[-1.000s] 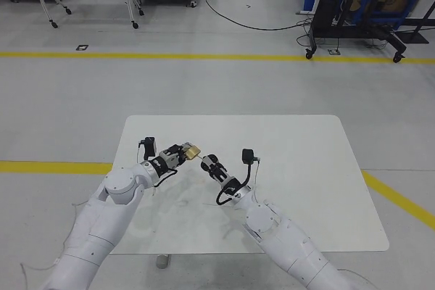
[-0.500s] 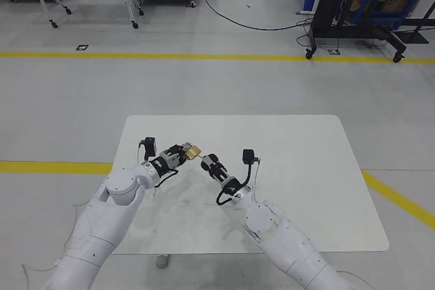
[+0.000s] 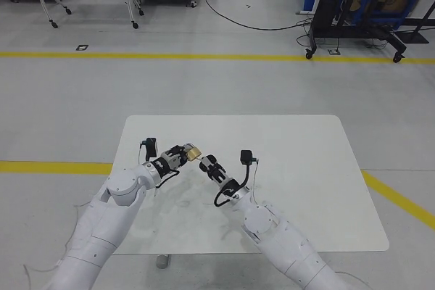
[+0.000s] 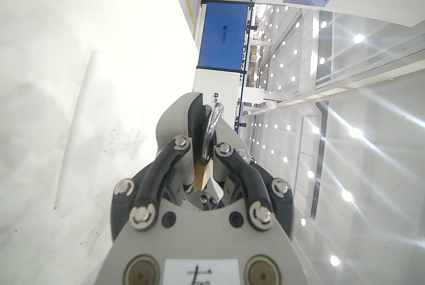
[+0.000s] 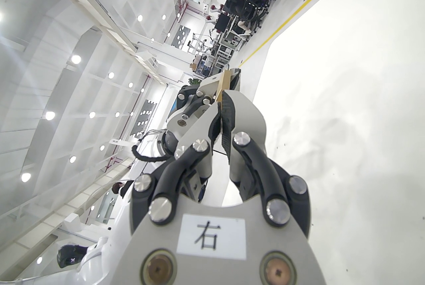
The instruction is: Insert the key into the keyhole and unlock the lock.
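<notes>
Lock (image 3: pixel 193 152), brass, held clear of tabletop (image 3: pixel 297 138), over its 9 o'clock half. Pinched at shackle and body by left pincer (image 4: pixel 208 128). Right pincer (image 3: pixel 206 162) pressed together at 4 o'clock of lock, tip touching or just beside the body. Key too small to make out between the pads, presumably gripped there. Progress, as a judgement: both pick-ups done, now at alignment or early insertion. Cannot tell whether blade sits in keyhole. Remaining: seat fully, turn, release shackle.
</notes>
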Tool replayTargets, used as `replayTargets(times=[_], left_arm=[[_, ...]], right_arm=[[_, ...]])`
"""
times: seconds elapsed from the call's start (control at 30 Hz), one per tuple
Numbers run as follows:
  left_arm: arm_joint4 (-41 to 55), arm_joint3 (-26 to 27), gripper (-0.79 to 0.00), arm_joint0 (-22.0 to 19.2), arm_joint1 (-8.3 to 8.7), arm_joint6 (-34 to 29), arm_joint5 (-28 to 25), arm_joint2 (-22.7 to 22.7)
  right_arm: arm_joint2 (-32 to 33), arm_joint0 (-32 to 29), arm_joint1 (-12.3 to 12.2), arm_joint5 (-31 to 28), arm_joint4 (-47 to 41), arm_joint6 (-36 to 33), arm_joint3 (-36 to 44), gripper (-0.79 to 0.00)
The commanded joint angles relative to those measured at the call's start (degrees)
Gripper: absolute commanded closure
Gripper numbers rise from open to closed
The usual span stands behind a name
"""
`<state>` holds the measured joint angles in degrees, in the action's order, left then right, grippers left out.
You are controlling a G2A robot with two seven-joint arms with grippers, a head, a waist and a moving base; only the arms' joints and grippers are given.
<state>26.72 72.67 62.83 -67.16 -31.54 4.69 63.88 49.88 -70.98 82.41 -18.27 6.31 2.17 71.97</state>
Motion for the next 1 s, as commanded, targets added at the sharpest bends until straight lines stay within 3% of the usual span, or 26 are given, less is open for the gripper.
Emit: replayTargets(times=[0.0, 0.97], left_arm=[[0.0, 0.1, 0.000, 0.1, -0.06, 0.2, 0.1, 0.1], [-0.8, 0.0, 0.000, 0.3, -0.81, -2.4, -0.5, 0.1]], right_arm=[[0.0, -0.2, 0.1, 0.1, 0.1, -0.7, 0.1, 0.000], [1.8, -0.7, 1.2, 0.1, 0.7, -0.1, -0.3, 0.000]])
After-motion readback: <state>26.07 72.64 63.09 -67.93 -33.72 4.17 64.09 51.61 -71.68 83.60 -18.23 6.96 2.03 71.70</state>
